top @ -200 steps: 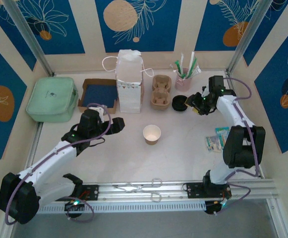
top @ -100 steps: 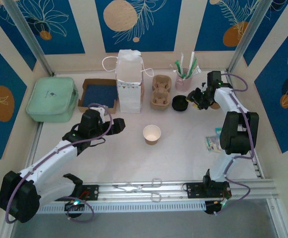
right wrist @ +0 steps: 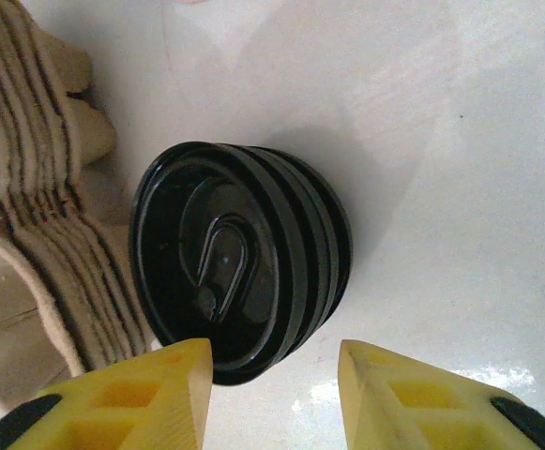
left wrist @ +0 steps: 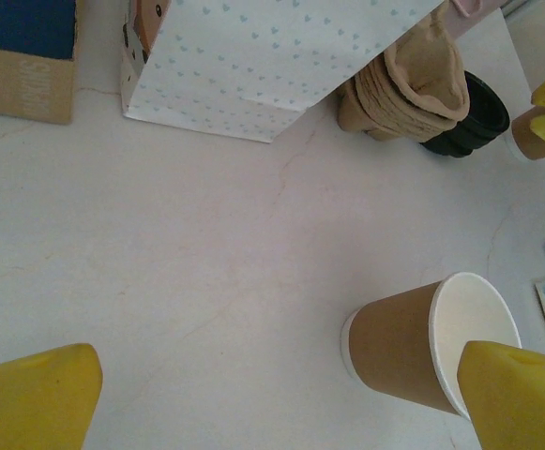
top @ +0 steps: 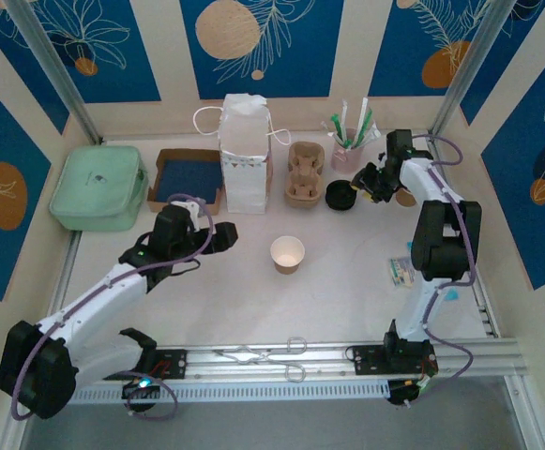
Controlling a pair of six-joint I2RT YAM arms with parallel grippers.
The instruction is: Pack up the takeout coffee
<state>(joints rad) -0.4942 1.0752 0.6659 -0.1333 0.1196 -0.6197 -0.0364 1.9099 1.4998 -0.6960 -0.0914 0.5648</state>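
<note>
On the white worktop [top: 347,300], walled in by cream panels printed with blue and orange leaves, we see the takeout coffee cup [top: 287,254] near the middle, well apart from everything else. It stands upright, long axis vertical, its white mouth open and facing up. A stack of black lids [right wrist: 239,262] sits farther back and to the right, just beside the pulp carriers [top: 303,174]. The right pincer [right wrist: 272,398] is at that stack, its jaws partly apart with bare worktop between them. The left pincer [left wrist: 281,394] gapes wide, left of the cup.
</note>
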